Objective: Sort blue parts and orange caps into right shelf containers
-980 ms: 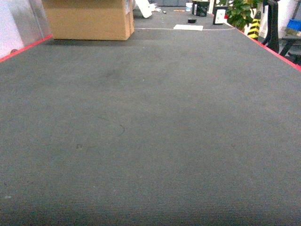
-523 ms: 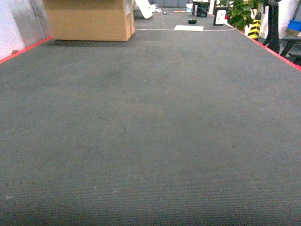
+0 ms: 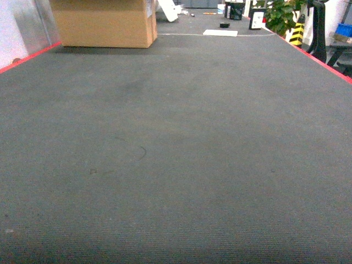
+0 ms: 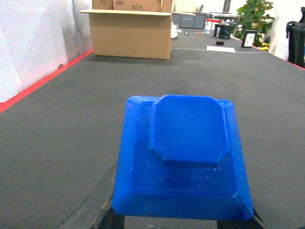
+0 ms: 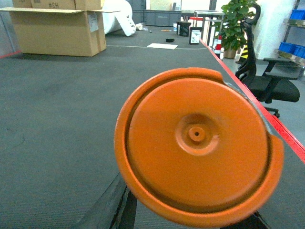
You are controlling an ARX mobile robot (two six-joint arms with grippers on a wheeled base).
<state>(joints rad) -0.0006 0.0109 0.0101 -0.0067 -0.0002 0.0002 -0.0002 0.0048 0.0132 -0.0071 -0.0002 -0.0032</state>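
Blue plastic stepped square part, one, filled the left wrist view; one round orange plastic cap filled the right. Finger state on either gripper: closed on its object.

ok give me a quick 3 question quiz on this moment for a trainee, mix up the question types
1. True or false: the blue part fills the foreground of the left wrist view.
2. Which view has the orange cap close up? A) head B) right wrist C) left wrist
3. Fill in: the cardboard box stands at the far ____ of the grey carpet in the head view.

Key
1. True; dark fingers show at the bottom, closed on the part.
2. B.
3. Left, close to the red edge line. Blue crates show in the head and right wrist views.
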